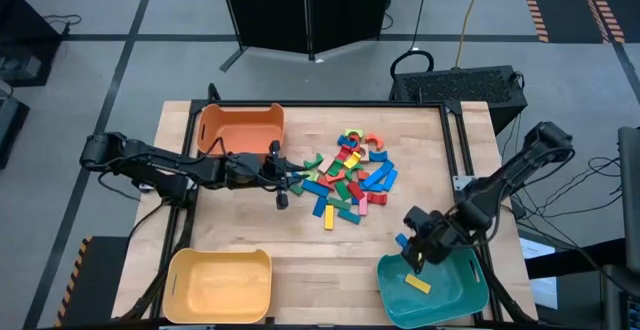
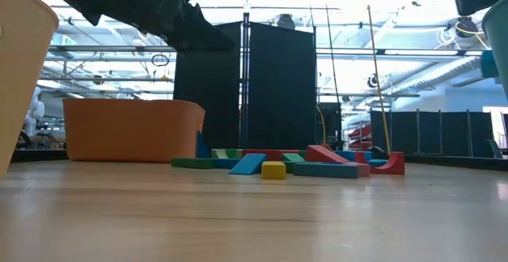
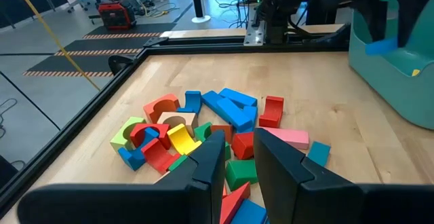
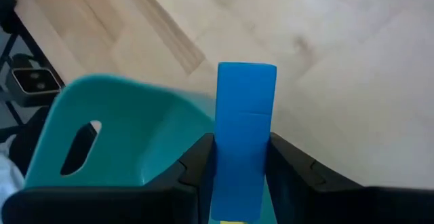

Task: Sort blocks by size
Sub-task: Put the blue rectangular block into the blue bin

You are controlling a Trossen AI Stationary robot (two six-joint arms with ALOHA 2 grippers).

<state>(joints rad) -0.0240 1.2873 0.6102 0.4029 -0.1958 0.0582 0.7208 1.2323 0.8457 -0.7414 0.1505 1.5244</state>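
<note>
The right gripper [image 4: 239, 163] clamps a long blue wooden block [image 4: 242, 132] above the teal plastic bin's [image 1: 455, 290] rim at the table's near right corner. The left gripper [image 3: 237, 173], fingers slightly apart and empty, hangs by the heap of painted blocks [image 1: 350, 175] mid-table.

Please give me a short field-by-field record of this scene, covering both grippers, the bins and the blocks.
right gripper: shut on blue block, above teal bin
left gripper: empty, narrowly open, at the pile's edge
pile of blocks: mid-table, unsorted
teal bin contents: one yellow block
orange bin: looks empty
yellow bin: looks empty
</note>
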